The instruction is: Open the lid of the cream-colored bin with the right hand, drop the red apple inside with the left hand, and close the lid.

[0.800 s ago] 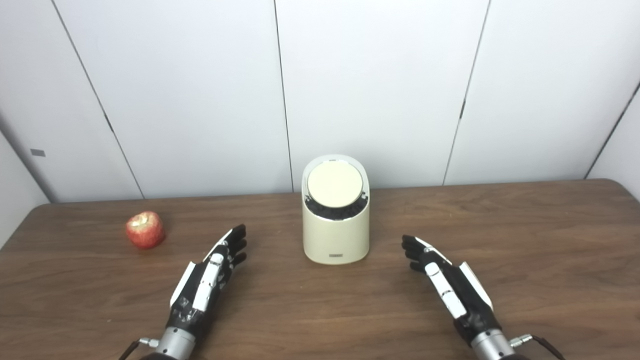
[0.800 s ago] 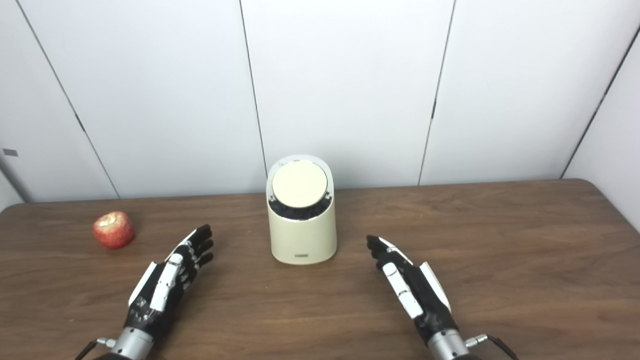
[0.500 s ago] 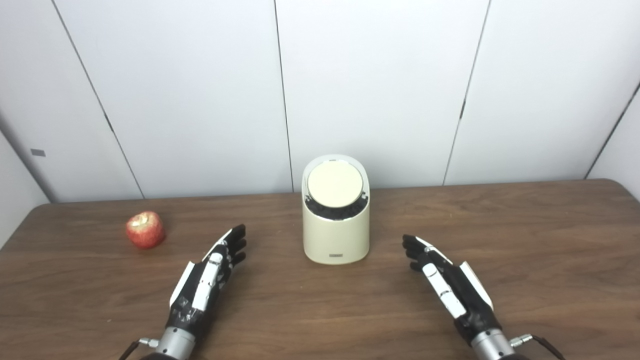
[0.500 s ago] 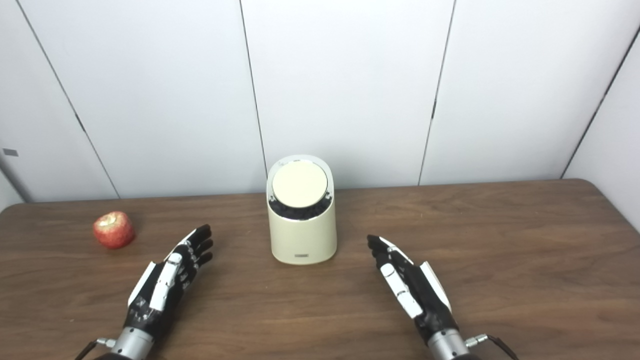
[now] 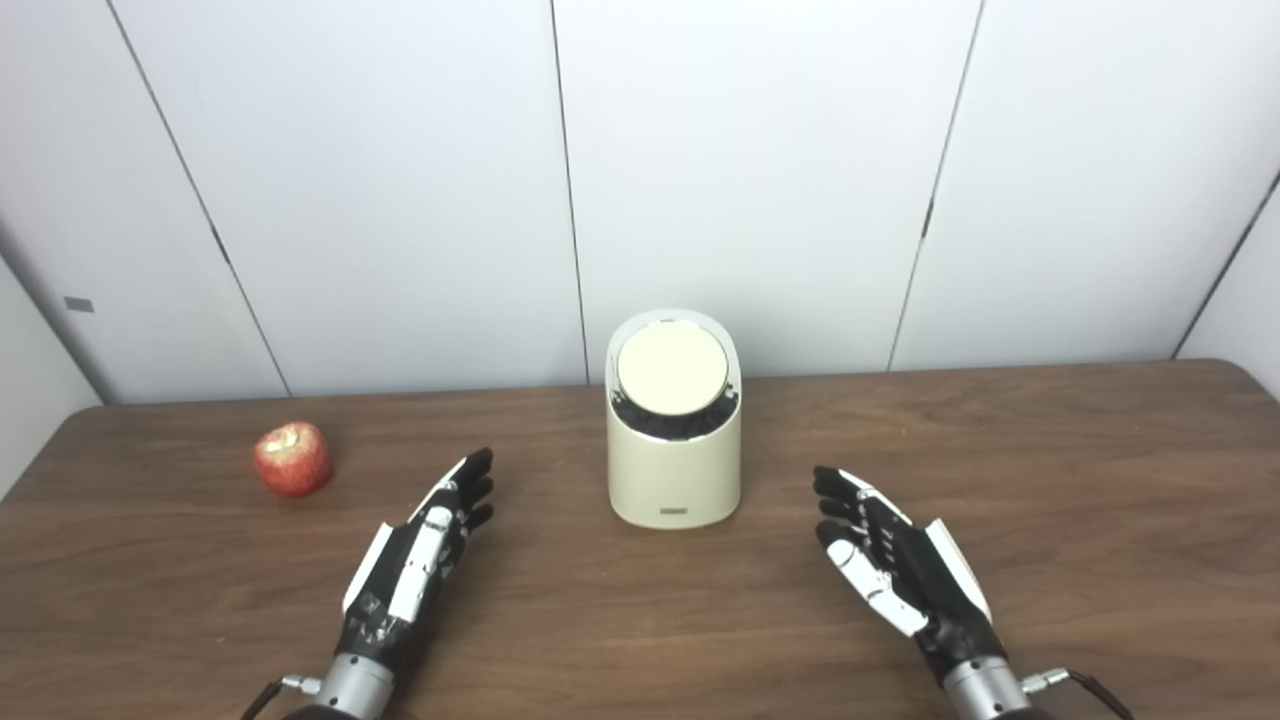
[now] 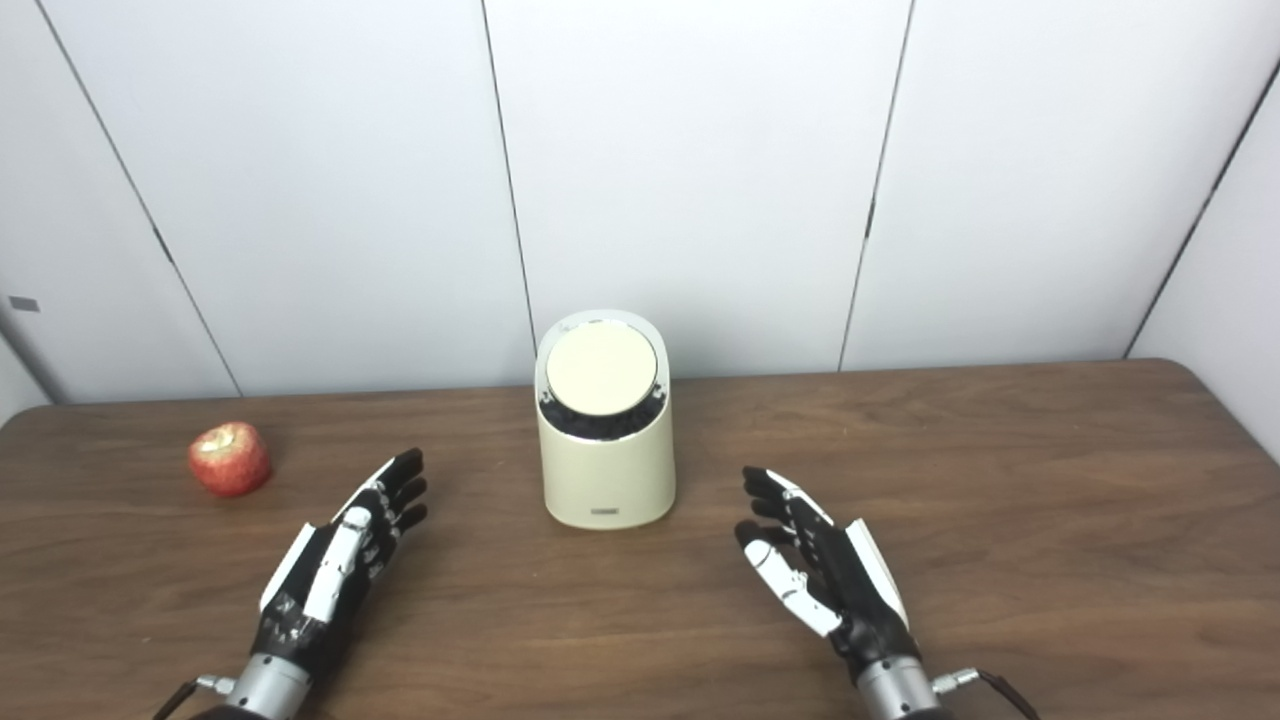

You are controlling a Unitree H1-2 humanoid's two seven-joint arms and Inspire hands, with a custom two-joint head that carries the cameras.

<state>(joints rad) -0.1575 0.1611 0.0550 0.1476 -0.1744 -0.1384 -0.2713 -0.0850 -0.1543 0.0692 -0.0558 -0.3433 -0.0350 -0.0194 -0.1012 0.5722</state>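
Since the earlier frames, a slight movement of the right thumb is noted: it is now swung out away from the palm, while the hand itself has hardly turned; the left hand (image 5: 415,565) is unchanged. Both hands are recorded as empty, fingers extended and slightly spread, nothing being pinched or touched. The left hand is held low over the table (image 5: 1050,470), fingertips directed toward the bin; the right hand is held at a similar height on the other side. Between the two hands, but apart from both, the cream-colored bin (image 5: 674,470) stands upright near the middle of the table, with its round lid (image 5: 671,366) seated shut in the slanted top. The red apple (image 5: 292,459) is observed well to the left of the bin, beyond the left hand and untouched, resting on the tabletop. Progress is judged as nil: the lid has not been opened, the apple has not been picked up, and the closing step remains. All three steps are left to be done.
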